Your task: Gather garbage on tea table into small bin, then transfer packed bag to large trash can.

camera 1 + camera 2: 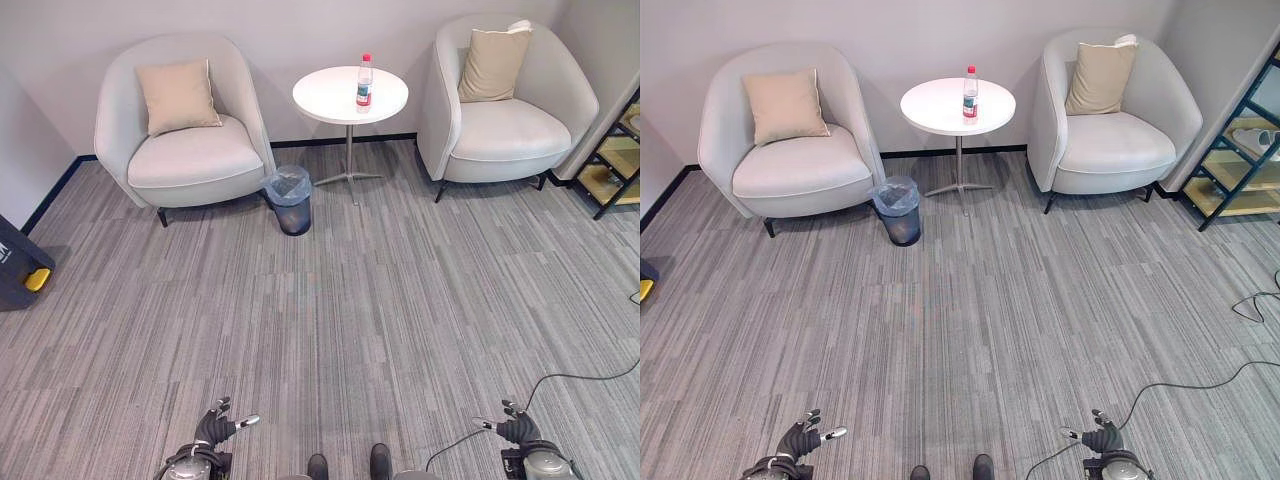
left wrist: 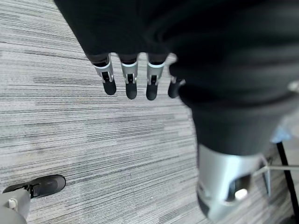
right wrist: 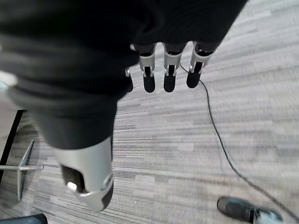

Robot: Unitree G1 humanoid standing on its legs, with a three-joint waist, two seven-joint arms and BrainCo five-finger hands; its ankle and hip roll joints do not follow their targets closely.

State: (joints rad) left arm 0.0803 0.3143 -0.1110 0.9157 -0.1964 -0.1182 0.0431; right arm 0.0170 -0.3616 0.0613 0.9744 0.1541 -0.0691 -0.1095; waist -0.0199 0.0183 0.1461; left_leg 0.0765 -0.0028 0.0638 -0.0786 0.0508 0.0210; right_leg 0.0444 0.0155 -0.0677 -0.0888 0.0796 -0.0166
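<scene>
A plastic bottle [image 1: 365,81] with a red cap stands upright on the round white tea table [image 1: 330,98] at the far wall. Beside the table's foot on the carpet sits a small dark bin [image 1: 290,199] lined with a clear bag. My left hand [image 1: 214,428] hangs low at the near edge of the view, fingers [image 2: 129,80] straight and holding nothing. My right hand [image 1: 519,430] hangs low on the other side, fingers [image 3: 169,74] also straight and empty. Both hands are far from the table and the bin.
Two pale armchairs [image 1: 185,140] [image 1: 508,115], each with a beige cushion, flank the table. A black shelf [image 1: 617,160] stands at the far right. A dark object with a yellow part [image 1: 22,270] sits at the left edge. Grey carpet lies between me and the table.
</scene>
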